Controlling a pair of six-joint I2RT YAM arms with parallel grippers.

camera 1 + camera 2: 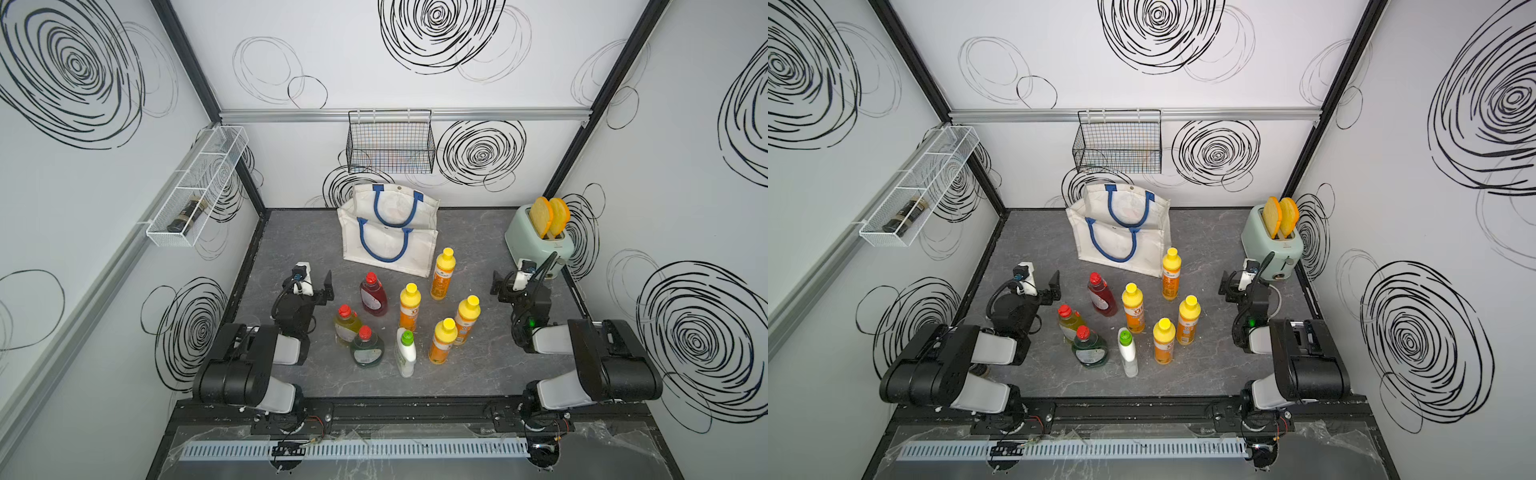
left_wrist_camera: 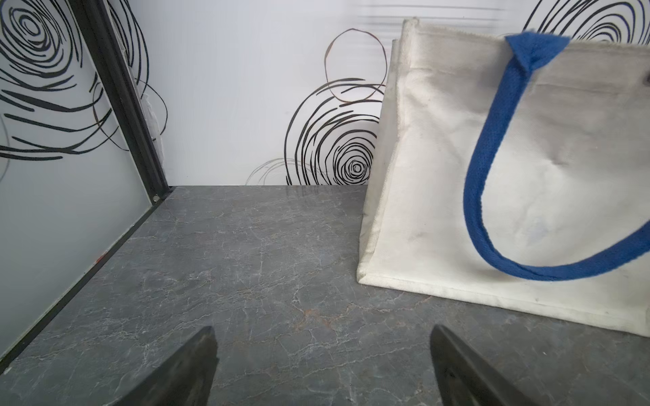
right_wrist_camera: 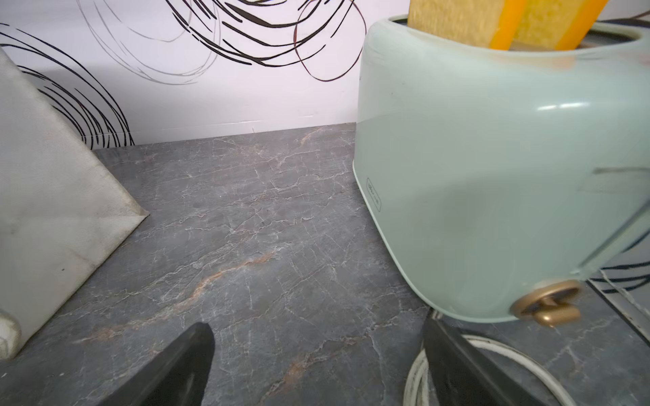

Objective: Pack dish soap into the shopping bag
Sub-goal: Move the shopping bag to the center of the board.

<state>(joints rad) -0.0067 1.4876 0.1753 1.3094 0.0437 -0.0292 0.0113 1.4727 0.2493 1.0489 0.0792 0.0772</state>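
Observation:
The white shopping bag (image 1: 390, 243) with blue handles stands open at the back middle of the table, and part of it shows in the wrist views (image 2: 439, 175) (image 3: 52, 211). In front of it stands the dish soap: several tall orange bottles (image 1: 442, 276) (image 1: 1170, 276), three squat red-capped ones holding red (image 1: 373, 297), yellow (image 1: 346, 326) and green (image 1: 365, 351) liquid, and a white bottle with a green cap (image 1: 405, 355). My left gripper (image 1: 322, 286) (image 2: 323, 330) hovers open and empty left of the bottles. To their right my right gripper (image 1: 496, 284) (image 3: 318, 323) is open and empty beside the toaster.
A mint toaster (image 1: 536, 243) (image 3: 492, 158) with two slices stands at the back right, its white cord (image 3: 415, 376) by my right gripper. A black wire basket (image 1: 390, 143) hangs on the back wall. A white wire shelf (image 1: 199, 187) on the left wall holds a dark jar (image 1: 187, 216).

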